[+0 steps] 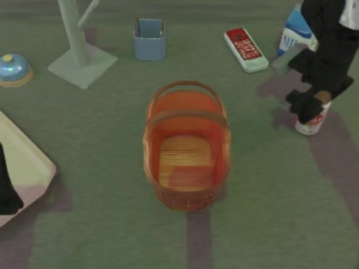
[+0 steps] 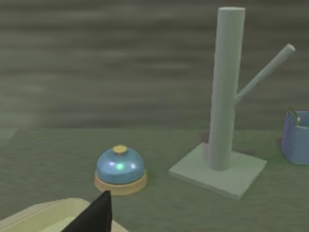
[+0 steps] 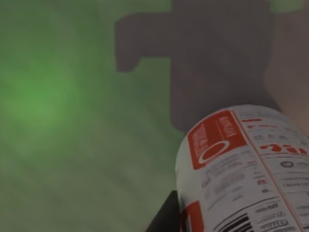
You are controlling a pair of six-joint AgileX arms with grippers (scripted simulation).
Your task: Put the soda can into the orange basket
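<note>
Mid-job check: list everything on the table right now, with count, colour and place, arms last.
soda can: one, white with red print, right side, under the right gripper.
orange basket: one, orange, table centre, nothing in it.
blue square cup: one, blue, far edge, left of centre.
rack: one, pale green post on square base, far left.
bell: one, blue dome on tan base, left edge.
remote: one, white with red face, far right.
milk carton: one, blue and white, far right corner.
tray: one, cream, near left edge.
right gripper: black, at the can's top.
left gripper: black, parked over the tray.
</note>
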